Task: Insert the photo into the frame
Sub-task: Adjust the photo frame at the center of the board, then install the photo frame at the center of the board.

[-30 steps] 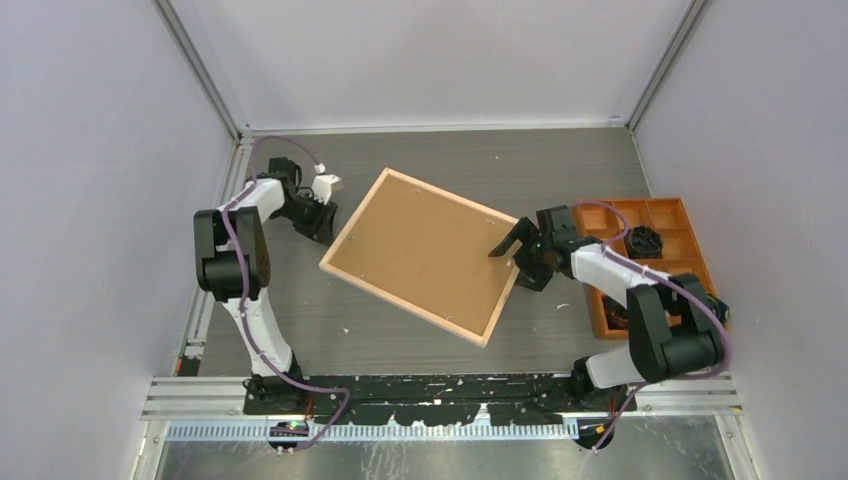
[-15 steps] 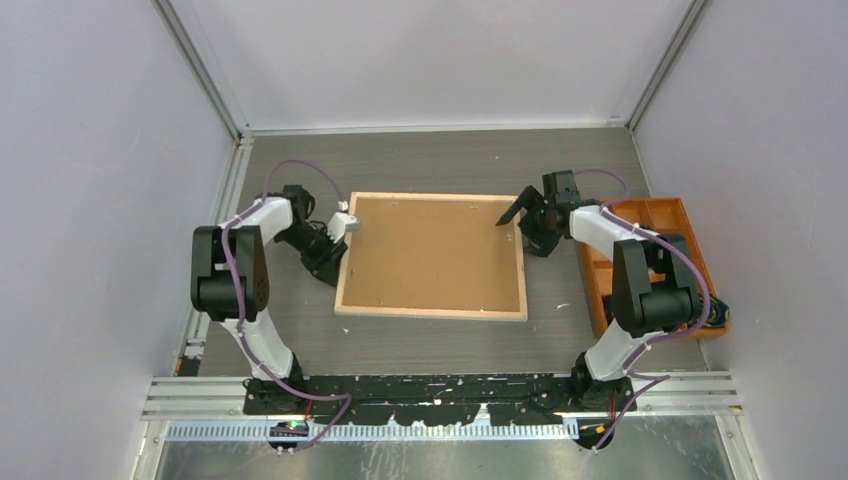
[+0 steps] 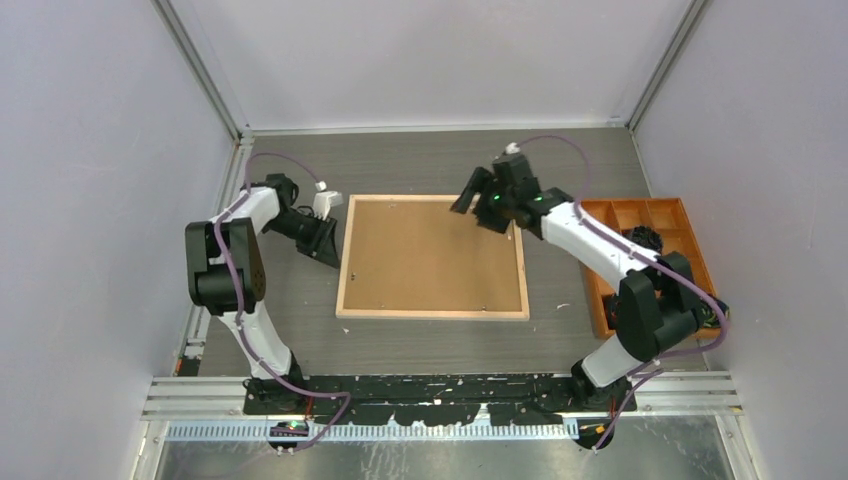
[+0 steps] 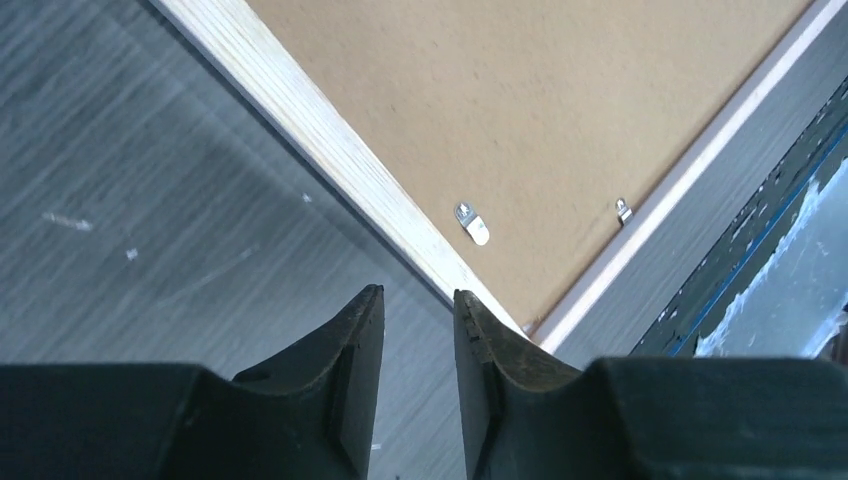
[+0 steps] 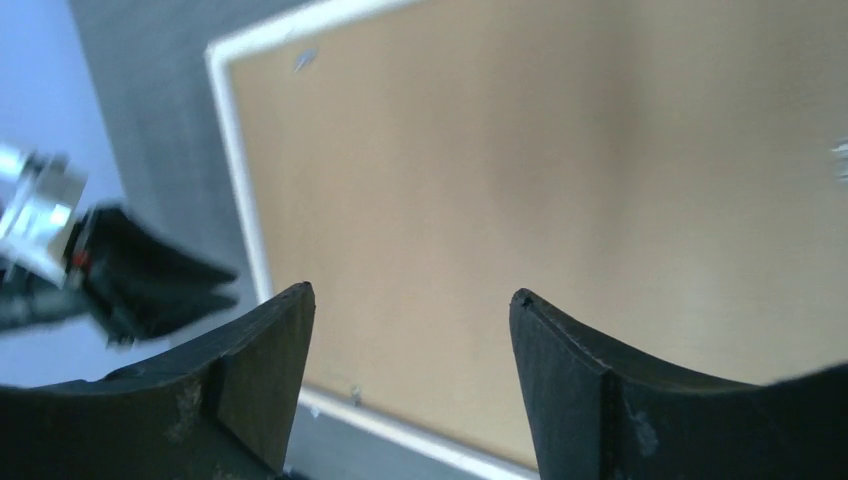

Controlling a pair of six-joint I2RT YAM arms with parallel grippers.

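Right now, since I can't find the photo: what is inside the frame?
The frame lies back up, and a brown backing board fills it, with small metal tabs at its edges. No photo shows; whether one lies under the board is hidden.

Frame — pale raw wood; backing board — matt fibreboard.

I see an orange tray on the grey bench, well right of the right fingers, black parts in its compartments. A brown backing board lies beneath those fingers, beside the left fingers.
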